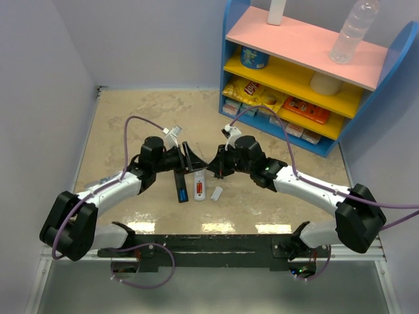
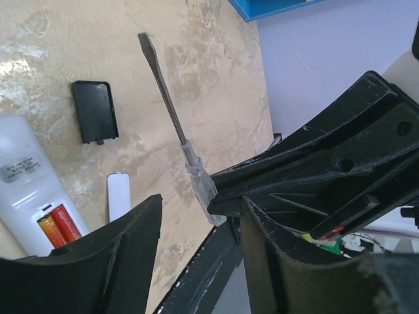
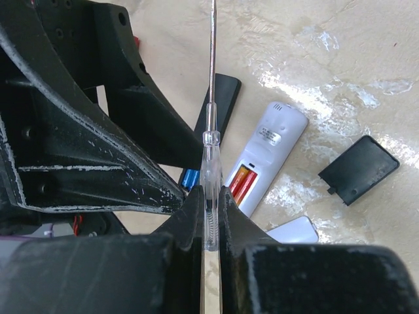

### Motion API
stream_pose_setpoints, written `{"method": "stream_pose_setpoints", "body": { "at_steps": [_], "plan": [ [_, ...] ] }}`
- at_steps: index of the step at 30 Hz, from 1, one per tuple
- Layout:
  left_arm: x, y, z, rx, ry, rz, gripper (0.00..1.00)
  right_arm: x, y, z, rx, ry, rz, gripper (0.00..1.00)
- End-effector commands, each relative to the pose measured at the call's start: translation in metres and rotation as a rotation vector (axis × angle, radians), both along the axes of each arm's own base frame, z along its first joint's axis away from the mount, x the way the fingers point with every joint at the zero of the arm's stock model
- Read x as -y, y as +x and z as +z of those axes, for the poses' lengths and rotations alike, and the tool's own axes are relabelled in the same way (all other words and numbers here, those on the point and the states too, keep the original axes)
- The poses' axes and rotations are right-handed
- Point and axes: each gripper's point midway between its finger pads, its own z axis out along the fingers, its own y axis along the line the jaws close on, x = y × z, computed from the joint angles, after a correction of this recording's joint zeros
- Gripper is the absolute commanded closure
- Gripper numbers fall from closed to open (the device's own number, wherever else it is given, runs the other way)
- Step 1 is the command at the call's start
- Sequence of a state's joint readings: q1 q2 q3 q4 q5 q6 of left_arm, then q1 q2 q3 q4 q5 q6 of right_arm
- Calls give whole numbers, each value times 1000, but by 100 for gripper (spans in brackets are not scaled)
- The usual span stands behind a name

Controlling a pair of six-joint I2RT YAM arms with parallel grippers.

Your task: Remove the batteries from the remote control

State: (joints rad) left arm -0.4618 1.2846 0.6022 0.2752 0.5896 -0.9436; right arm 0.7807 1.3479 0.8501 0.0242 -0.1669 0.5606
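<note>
Clamping the screwdriver (image 3: 211, 78) in my right claw (image 3: 209, 196); left claw (image 2: 200, 209) stands part-open near its handle. Orange-red batteries (image 3: 241, 183) sit in the white remote (image 3: 272, 140). Risk: the slick handle pivots and the blade skids off the cells.

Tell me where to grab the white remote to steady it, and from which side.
Probably best: grip the white remote across its narrow width at the labelled half, coming down from above. It lies flat, back up, with its long straight sides exposed, and a hold there stays clear of the orange-red batteries sitting uncovered at the other end.
</note>
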Motion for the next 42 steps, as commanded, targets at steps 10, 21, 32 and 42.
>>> {"method": "stream_pose_setpoints", "body": {
  "at_steps": [10,21,32,42],
  "plan": [
    [0,18,-1,-60,-8,103,37,-8,-11,25,84,62,71,100],
    [6,23,13,-47,-43,88,29,-1,-11,15,83,30,62,100],
    [2,21,1,-94,-34,120,56,-3,-8,28,134,60,63,100],
    [7,9,16,-185,-148,117,100,2,-5,48,419,132,106,79]
  ]
}}
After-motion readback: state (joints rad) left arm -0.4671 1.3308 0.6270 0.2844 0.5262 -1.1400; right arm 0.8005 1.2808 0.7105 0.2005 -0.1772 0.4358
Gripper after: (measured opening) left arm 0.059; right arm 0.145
